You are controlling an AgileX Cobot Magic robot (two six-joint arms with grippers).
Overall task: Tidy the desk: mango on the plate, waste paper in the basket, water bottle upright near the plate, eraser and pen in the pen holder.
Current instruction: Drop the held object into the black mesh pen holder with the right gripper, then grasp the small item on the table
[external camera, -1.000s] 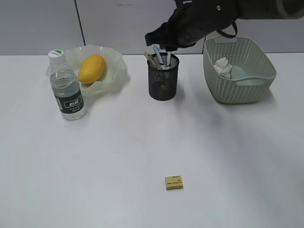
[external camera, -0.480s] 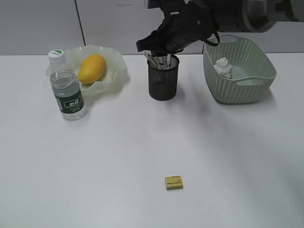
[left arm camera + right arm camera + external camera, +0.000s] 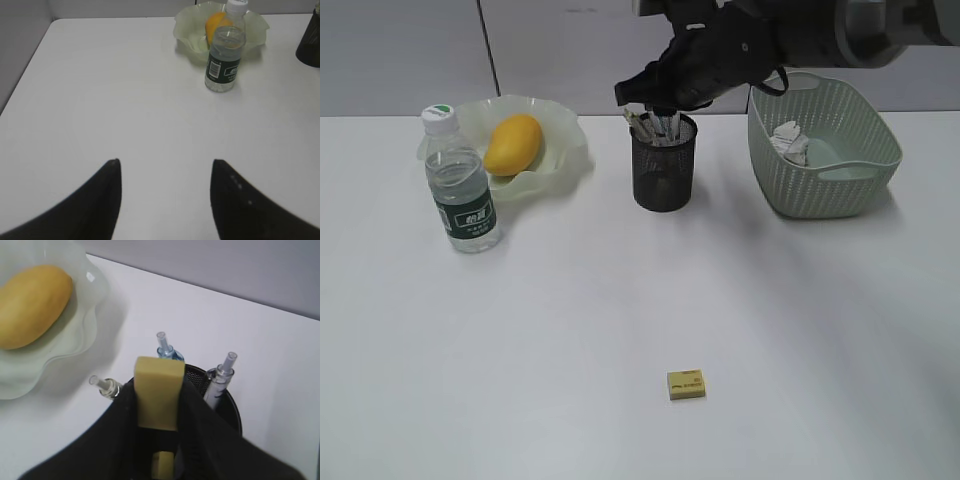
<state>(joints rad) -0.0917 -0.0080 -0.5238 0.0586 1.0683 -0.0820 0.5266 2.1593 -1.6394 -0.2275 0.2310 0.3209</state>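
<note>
The plain white flat desk (image 3: 570,330) carries everything. At far right sits the pale sage-green woven-look basket (image 3: 820,180), a crumpled white-grey waste paper ball (image 3: 790,142) inside it. At far left the translucent pale-green wavy-rimmed plate (image 3: 555,150) holds the yellow-orange oval mango (image 3: 512,143); the clear water bottle (image 3: 462,182) with white cap stands upright just beside it, nearer. Between them, the black wire-mesh pen holder (image 3: 663,175) holds clear pens (image 3: 221,375). Above it the right gripper (image 3: 159,410) clenches a yellow rectangular eraser (image 3: 158,390). Another small yellow eraser block (image 3: 686,384) lies near, alone. The left gripper (image 3: 165,170) stands released over bare desk.
</note>
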